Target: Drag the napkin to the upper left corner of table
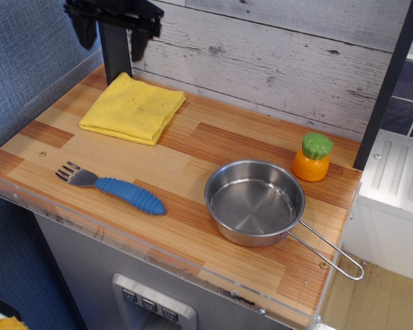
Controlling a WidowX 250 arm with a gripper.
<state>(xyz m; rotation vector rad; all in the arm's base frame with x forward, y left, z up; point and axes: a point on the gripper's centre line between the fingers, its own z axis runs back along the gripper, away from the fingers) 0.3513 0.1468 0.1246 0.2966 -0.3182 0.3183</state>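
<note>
The yellow napkin (133, 108) lies flat and folded at the back left of the wood-grain table (193, 158), close to the wall. My black gripper (112, 36) hangs open well above the napkin's far corner, clear of the cloth and holding nothing. Its two fingers (139, 42) point down, wide apart, and a dark post stands behind them.
A fork with a blue handle (114, 188) lies near the front left edge. A steel pan (255, 202) sits at the front right, its wire handle reaching toward the corner. An orange toy with a green top (313, 157) stands at the back right.
</note>
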